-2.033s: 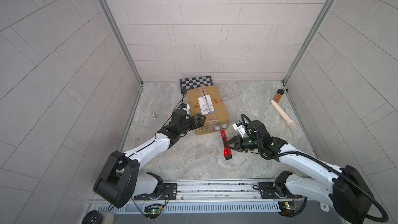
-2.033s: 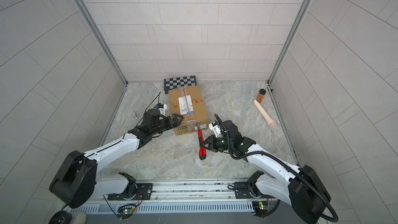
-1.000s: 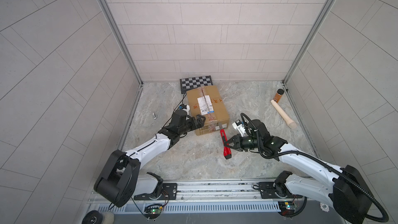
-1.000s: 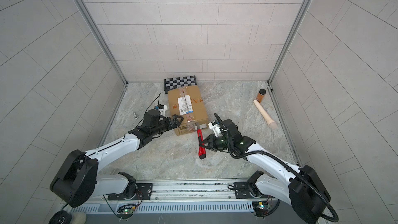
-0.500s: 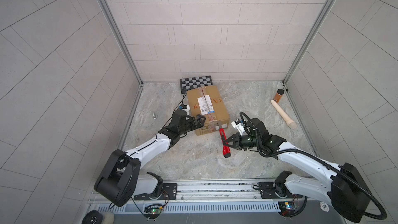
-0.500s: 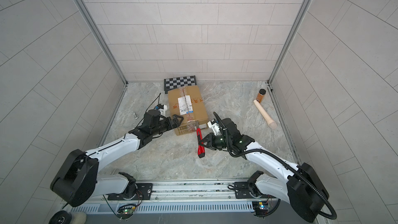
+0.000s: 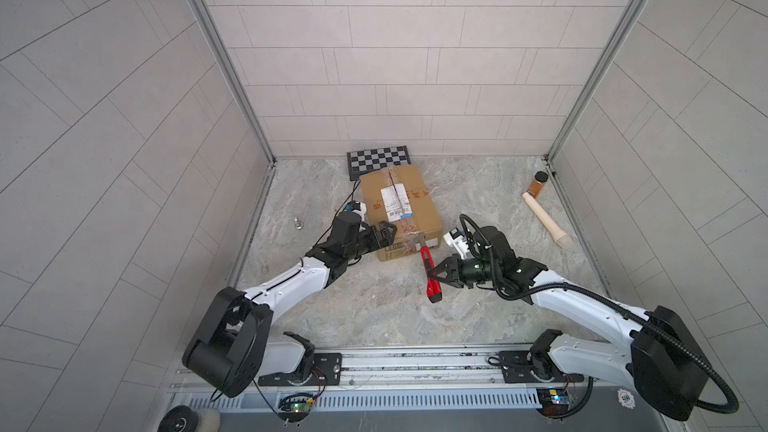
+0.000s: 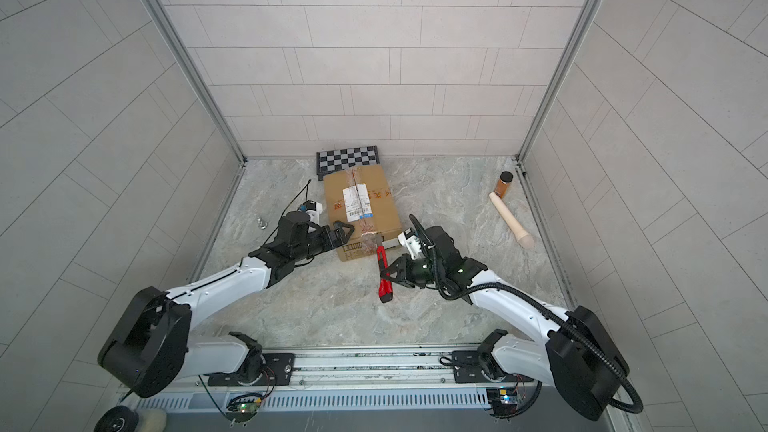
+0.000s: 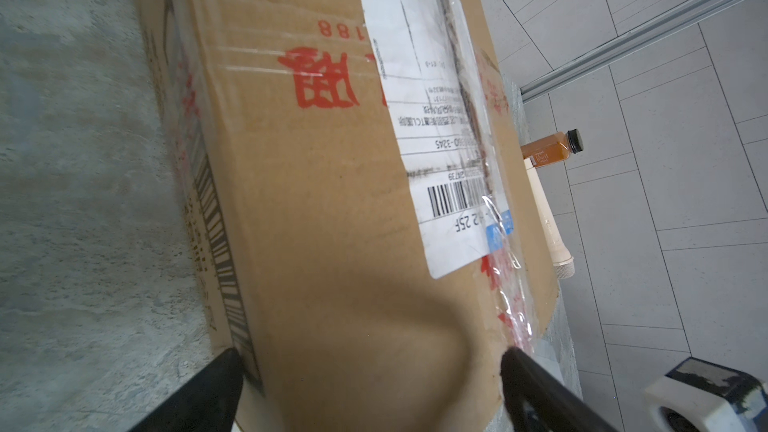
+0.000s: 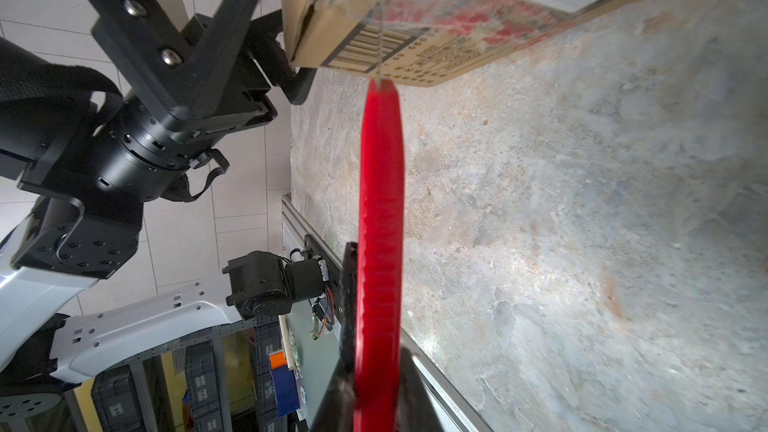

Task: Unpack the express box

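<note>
Express box (image 7: 399,201) rests on marbled grey floor (image 7: 374,309) (tiled walls (image 7: 395,56) around).

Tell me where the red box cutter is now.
In both top views the red box cutter is just right of centre, clamped in the right gripper, its tip at the near taped end of the express box.

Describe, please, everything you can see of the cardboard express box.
The express box is a closed brown corrugated carton lying flat on the stone-look table, in front of a checkered board. A white barcode label and clear tape run along its top seam, beside red characters. The open left end effector straddles its near left corner; the blade of the red knife in the shut right end effector meets its taped near face.
</note>
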Tool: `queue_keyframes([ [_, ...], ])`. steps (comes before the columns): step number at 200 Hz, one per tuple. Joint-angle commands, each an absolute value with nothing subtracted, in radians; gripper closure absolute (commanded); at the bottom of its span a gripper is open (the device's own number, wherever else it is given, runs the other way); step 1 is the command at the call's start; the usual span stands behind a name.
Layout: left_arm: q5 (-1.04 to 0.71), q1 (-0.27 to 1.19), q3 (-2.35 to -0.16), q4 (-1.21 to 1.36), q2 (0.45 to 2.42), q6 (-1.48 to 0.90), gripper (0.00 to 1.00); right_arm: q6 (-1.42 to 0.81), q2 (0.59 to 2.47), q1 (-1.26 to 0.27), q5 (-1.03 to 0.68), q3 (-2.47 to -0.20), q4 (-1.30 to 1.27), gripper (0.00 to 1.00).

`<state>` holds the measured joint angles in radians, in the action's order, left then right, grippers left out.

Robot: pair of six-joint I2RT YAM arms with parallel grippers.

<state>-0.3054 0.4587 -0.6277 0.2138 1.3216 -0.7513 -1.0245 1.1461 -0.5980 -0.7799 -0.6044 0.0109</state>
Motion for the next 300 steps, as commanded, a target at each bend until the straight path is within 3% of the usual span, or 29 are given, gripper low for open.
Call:
queue_keyframes([
  [1,-0.316,0.463,-0.628,0.237,1.334,-0.750,0.00,-1.042,1.130,-0.608,-0.788,-0.659,-0.050,1.00],
  [81,-0.319,0.463,-0.634,0.237,1.333,-0.750,0.00,-1.102,1.233,-0.652,-0.786,-0.595,-0.192,1.00],
  [168,-0.320,0.463,-0.634,0.237,1.331,-0.750,0.00,-1.096,1.205,-0.667,-0.799,-0.704,-0.150,1.00],
  [242,-0.321,0.463,-0.631,0.230,1.312,-0.749,0.00,-1.090,1.331,-0.702,-0.787,-0.710,-0.204,1.00],
  [300,-0.323,0.464,-0.623,0.241,1.319,-0.754,0.00,-1.060,1.264,-0.707,-0.772,-0.796,-0.113,1.00],
])
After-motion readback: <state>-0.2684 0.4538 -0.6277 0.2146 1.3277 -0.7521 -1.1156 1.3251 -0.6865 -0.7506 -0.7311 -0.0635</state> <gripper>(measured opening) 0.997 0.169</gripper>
